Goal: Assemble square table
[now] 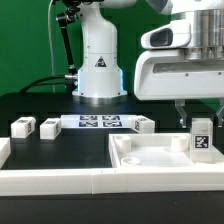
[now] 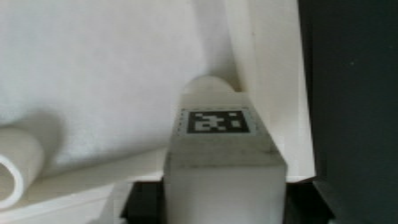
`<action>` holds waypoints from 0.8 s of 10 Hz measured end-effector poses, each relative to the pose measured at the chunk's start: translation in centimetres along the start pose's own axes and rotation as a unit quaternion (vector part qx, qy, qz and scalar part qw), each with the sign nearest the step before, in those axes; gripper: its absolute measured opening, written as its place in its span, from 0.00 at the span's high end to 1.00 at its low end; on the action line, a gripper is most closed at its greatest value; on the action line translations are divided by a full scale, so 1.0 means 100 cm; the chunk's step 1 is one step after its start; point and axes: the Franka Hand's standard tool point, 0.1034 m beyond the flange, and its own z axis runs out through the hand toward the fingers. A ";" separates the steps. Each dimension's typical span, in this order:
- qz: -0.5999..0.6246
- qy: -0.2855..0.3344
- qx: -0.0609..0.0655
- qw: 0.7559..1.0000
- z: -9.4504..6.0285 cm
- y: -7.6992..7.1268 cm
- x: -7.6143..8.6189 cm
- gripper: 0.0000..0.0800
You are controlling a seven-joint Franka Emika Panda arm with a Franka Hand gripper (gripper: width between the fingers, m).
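While the gripper (image 1: pixel 200 117) stands closed on one leg (image 1: pixel 201 140), fingers pressed against its two flanks, the block hangs upright at a corner of the tabletop (image 1: pixel 150 155), close inside the raised rim (image 2: pixel 267 70) toward the exterior view's right. The tabletop lies on the black table (image 1: pixel 60 150) beside the white border wall (image 1: pixel 60 180) that runs along the edge nearest the exterior camera. Three loose legs (image 1: pixel 22 127) lie toward the far edge, on either side of the marker board (image 1: pixel 100 123). The parts look like light, rigid plastic with smooth, rather slippery faces. A leg is probably best taken across its flat sides, clear of the tag (image 2: pixel 217 122), and held squarely so it cannot twist. Whether the held leg's base touches the tray floor cannot be told.
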 end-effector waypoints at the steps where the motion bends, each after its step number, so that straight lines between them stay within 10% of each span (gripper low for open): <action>1: 0.067 0.000 -0.001 0.998 0.000 0.000 -0.001 0.64; 8: 0.326 -0.013 0.008 0.945 0.001 -0.001 -0.001 0.64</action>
